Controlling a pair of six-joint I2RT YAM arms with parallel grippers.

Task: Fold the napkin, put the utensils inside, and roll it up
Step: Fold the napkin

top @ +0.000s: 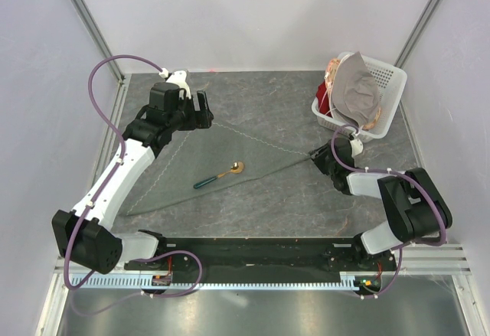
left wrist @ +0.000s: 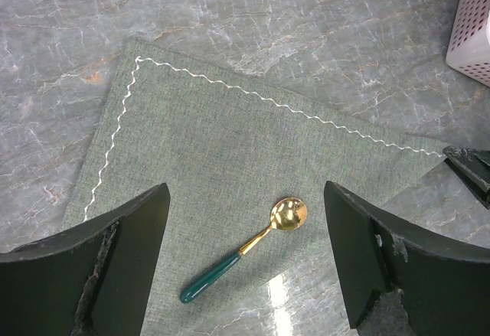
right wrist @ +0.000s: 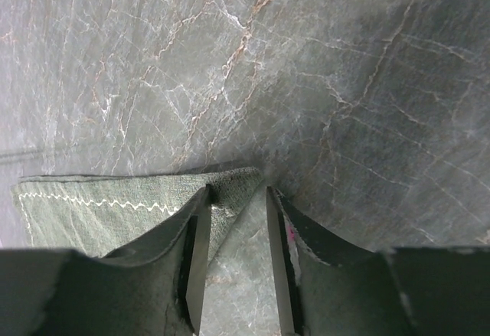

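Note:
The dark grey-green napkin lies flat on the table as a triangle, its light zigzag hem along the far edge. The spoon, with a gold bowl and a teal handle, lies on it near the front edge. My left gripper is open and empty above the napkin's far left corner; in the left wrist view the napkin and spoon lie below the jaws. My right gripper is low at the napkin's right corner. Its jaws stand slightly apart, the corner against the left finger.
A white basket with a paler grey-beige cloth and red items stands at the back right, just behind my right gripper. Its wall shows in the left wrist view. The table is dark marbled stone.

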